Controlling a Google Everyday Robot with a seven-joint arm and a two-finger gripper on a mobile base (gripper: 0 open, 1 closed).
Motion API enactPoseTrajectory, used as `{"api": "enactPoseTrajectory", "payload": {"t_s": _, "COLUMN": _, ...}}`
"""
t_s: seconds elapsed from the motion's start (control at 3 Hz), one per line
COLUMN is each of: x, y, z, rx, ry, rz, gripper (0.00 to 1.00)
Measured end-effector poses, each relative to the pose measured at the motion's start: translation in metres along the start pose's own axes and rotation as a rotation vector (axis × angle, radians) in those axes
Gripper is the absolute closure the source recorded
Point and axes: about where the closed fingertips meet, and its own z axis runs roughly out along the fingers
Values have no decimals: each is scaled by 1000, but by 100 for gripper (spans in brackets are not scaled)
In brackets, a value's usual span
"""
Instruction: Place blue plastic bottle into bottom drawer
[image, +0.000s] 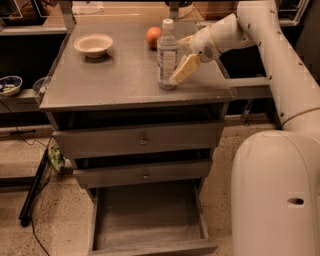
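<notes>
On the grey surface (115, 75) the blue plastic bottle (167, 55) stands upright just left of my gripper (183, 56), whose fingers (184, 70) I see spread open, clasping nothing.

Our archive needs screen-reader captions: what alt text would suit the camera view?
A white robot arm's gripper sits right beside an upright blue plastic bottle on a grey cabinet top, with an orange and a pale bowl farther back. Below, the bottom drawer stands pulled open with nothing in it.
</notes>
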Motion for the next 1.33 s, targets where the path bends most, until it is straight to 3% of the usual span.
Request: {"api": "enactPoseTrajectory", "payload": {"t_s": 1.33, "x": -6, "y": 11, "z": 21, "rx": -70, "ry": -38, "rz": -13, "gripper": 0}}
